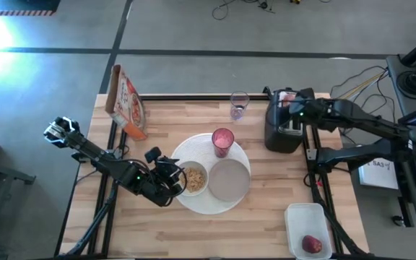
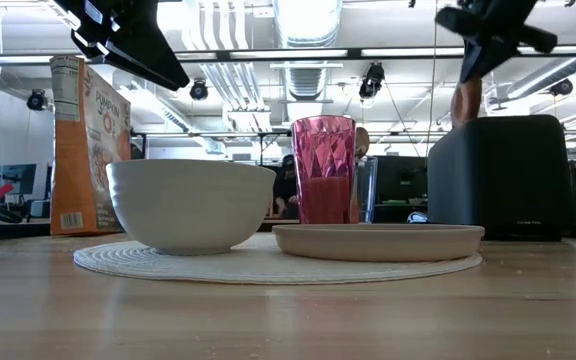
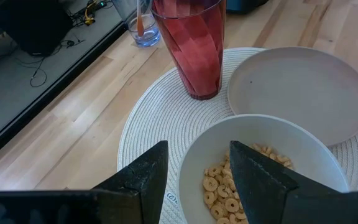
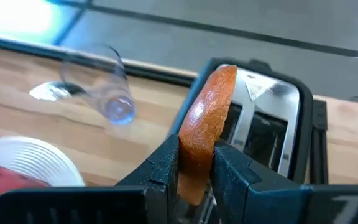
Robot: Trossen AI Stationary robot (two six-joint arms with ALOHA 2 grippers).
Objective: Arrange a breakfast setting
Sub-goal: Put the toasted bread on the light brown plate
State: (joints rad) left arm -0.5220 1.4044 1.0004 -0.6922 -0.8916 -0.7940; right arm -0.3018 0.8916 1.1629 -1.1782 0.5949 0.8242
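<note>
Bagel half is pinched edge-on between the right end effector's fingers, held right over the black toaster at the far right of the wooden surface, its lower end near the slots. Left end effector hovers well above the rim of the small white bowl, part open and holding nothing. That bowl has cereal rings in it and sits on the large round white plate, which looks woven, more like a placemat. Small grey plate is on there too, just beside the bowl, and the pink tumbler stands at the far edge of it. Behind that, a clear glass holds the orange-handled spoon. Cereal box stands at the far left corner. Red apple sits in a clear container near the front right.
</note>
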